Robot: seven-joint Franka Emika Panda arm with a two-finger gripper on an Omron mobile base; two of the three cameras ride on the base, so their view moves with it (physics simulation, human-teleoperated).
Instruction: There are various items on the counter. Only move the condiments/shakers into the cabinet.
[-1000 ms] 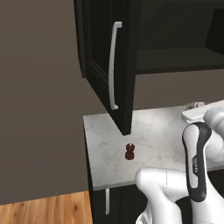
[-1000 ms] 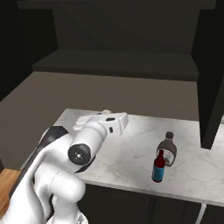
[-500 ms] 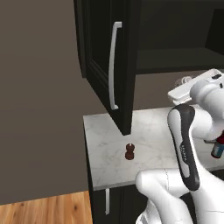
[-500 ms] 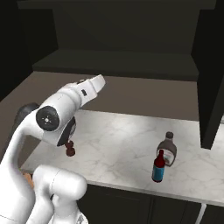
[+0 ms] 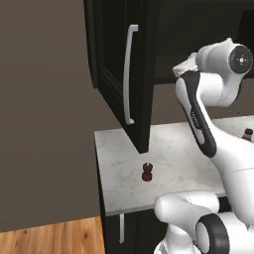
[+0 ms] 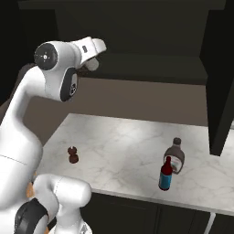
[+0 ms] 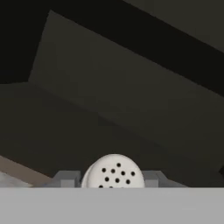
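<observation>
Your gripper (image 7: 113, 180) is clenched on the whitish shaker with perforated top (image 7: 113, 173); carry it level, deep onto the open black wall cabinet's (image 5: 119, 64) shelf, before releasing

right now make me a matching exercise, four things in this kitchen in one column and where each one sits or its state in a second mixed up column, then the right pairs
Things:
1. whitish shaker
2. red-brown shaker
3. dark brown bottle
4. cabinet door

Places or states:
A. swung open, silver handle showing
B. on the counter beside the teal-and-red object
C. alone near the counter's left end
D. between the fingers of the gripper, raised toward the cabinet

Pairs: 1-D, 2-C, 3-B, 4-A
</observation>
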